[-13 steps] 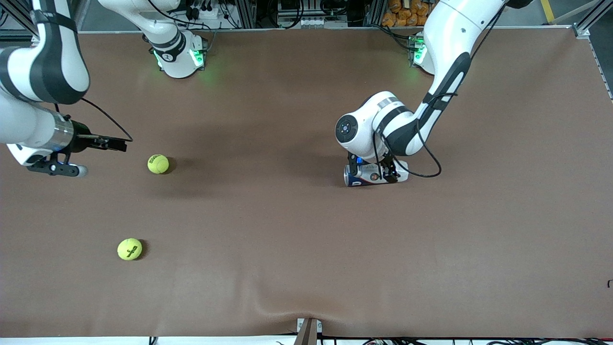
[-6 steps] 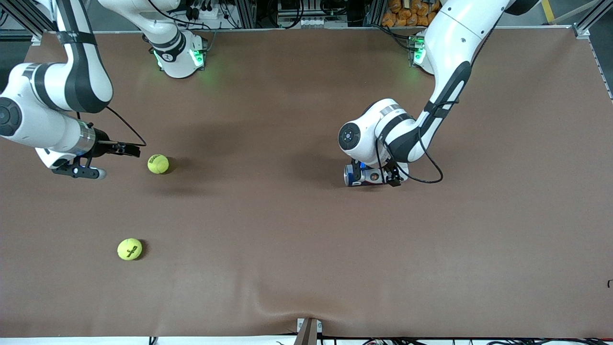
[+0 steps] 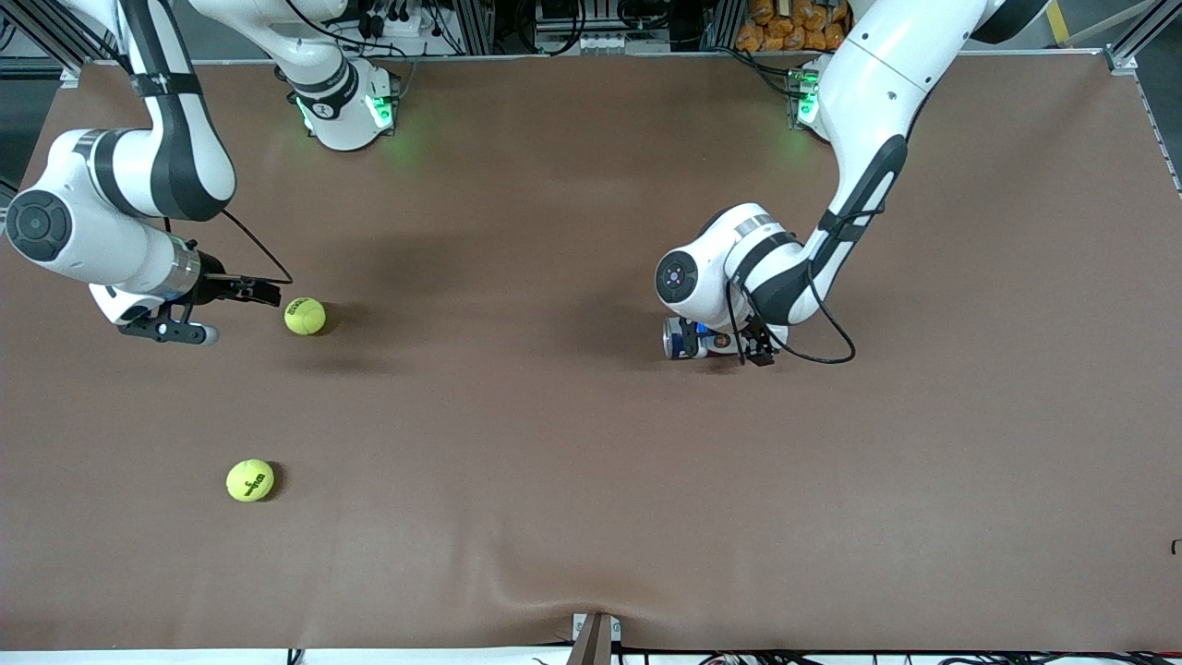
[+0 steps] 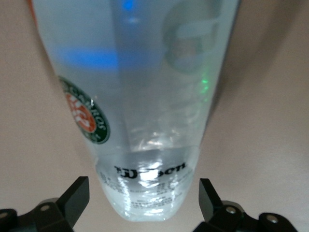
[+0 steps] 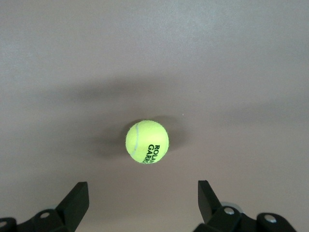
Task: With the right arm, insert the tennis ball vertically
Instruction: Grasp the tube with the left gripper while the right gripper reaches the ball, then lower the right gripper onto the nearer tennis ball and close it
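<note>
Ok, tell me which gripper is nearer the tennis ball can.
Left. The left gripper straddles the lying tennis ball can, open; the right gripper is at a tennis ball.

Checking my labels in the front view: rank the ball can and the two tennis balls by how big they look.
1. The clear ball can, lying on its side, partly hidden by the left arm.
2. The two tennis balls, one near the right gripper and one nearer the camera, look alike; no ranking.
</note>
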Controlling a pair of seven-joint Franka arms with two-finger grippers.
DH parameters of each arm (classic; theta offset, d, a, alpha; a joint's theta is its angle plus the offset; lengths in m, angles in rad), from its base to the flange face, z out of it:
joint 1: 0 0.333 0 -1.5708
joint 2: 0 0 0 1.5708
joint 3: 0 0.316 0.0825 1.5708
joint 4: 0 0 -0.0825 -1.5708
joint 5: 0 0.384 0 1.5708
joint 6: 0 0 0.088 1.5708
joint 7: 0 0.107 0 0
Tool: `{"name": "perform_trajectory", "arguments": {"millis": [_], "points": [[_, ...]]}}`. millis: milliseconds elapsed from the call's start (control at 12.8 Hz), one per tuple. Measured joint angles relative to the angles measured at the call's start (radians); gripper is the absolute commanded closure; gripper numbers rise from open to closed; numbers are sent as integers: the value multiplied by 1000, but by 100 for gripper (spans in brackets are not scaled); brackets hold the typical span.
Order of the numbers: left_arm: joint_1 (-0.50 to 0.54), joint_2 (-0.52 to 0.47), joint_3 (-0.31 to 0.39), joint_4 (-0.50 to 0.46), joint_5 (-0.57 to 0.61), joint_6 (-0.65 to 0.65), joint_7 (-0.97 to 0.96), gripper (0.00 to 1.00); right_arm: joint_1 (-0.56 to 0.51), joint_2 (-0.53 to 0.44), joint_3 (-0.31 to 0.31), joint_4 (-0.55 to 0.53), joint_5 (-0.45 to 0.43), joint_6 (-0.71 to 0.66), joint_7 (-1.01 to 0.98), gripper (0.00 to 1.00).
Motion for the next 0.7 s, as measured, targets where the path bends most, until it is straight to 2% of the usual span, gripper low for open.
{"name": "perform_trajectory", "arguments": {"millis": [705], "points": [[-1, 43, 0, 34, 0, 0, -1, 0, 0, 21, 0, -57, 0, 89, 0, 0]]}}
